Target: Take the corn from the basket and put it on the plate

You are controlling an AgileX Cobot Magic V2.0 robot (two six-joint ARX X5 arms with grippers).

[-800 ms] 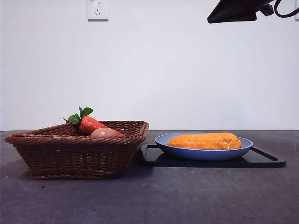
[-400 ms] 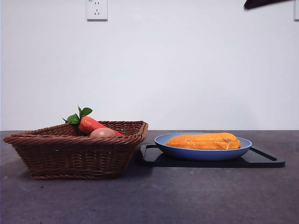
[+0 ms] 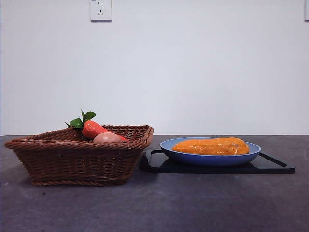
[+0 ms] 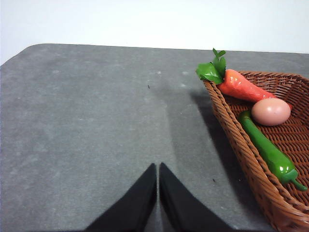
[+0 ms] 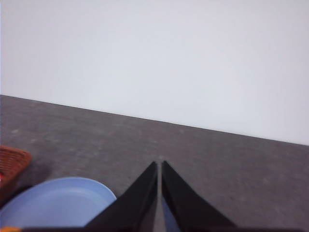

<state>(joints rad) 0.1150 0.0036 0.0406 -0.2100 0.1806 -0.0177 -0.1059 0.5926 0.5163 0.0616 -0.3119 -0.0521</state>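
Note:
The orange-yellow corn (image 3: pixel 211 146) lies lengthwise on the light blue plate (image 3: pixel 210 158), which sits on a black tray. To its left stands the brown wicker basket (image 3: pixel 77 154); it also shows in the right wrist view as a basket (image 4: pixel 251 145) edge. My left gripper (image 4: pixel 158 166) is shut and empty above bare table beside the basket. My right gripper (image 5: pixel 159 164) is shut and empty, raised beyond the plate (image 5: pixel 58 203). Neither arm shows in the front view.
The basket holds a red-orange carrot with green leaves (image 4: pixel 241 84), a tan-pink egg (image 4: pixel 271 111) and a green pepper (image 4: pixel 268 152). The black tray (image 3: pixel 270 166) lies under the plate. A wall outlet (image 3: pixel 100 9) is on the white wall behind.
The dark arm at the top right of the front view moved level and went out of the picture. Corn, plate and basket stayed where they were.

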